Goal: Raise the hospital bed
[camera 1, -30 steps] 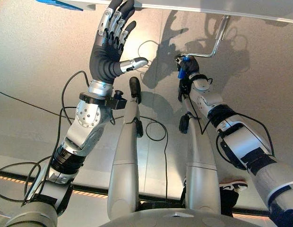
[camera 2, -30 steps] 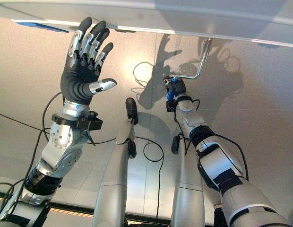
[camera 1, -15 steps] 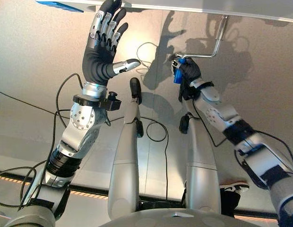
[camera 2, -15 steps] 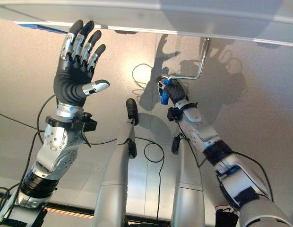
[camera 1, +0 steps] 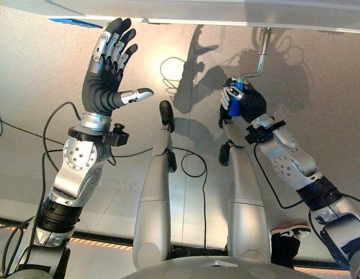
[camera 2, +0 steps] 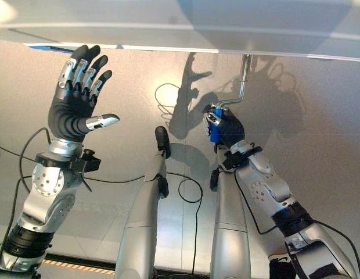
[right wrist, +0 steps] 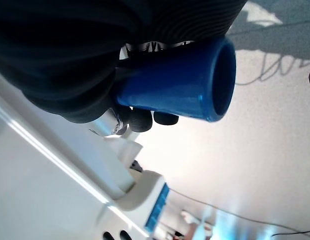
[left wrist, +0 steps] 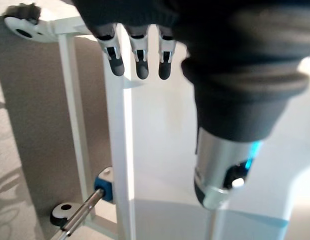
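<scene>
Floor: grey floor (camera 1: 29,70) spreads beneath the raised arms and runs up to the bed frame at the far edge of the head views.
Shoe: person's dark shoe with a red-and-white sole (camera 1: 287,228) sits low on the robot's right, near the robot's legs.
Left hand: left hand (camera 1: 104,87) is lifted above the floor on the robot's left, palm spread, fingers straight and apart, thumb jutting sideways; it holds nothing and touches nothing. In its wrist view the dark fingertips (left wrist: 140,67) hang clear in front of a white upright rail (left wrist: 117,150) of the bed.
Right hand: right hand (camera 2: 227,129) reaches forward on the robot's right with its fingers curled tightly round the blue crank grip (camera 1: 236,93). The right wrist view shows the grip's open blue end (right wrist: 195,85) poking out of the closed fist.
Crank: blue crank grip is the end of a bent silver crank rod (camera 2: 241,78), which runs from the hand, turns, and climbs to meet the underside of the bed frame. It lies well apart from the left hand.
Crank rod: left wrist view also takes in the same crank's rod with a blue collar (left wrist: 102,186), near the foot of the rail.
Bed frame: pale hospital bed frame (camera 1: 226,9) crosses the far edge of both head views, with a blue patch (camera 1: 72,23) just beyond the left fingertips.
</scene>
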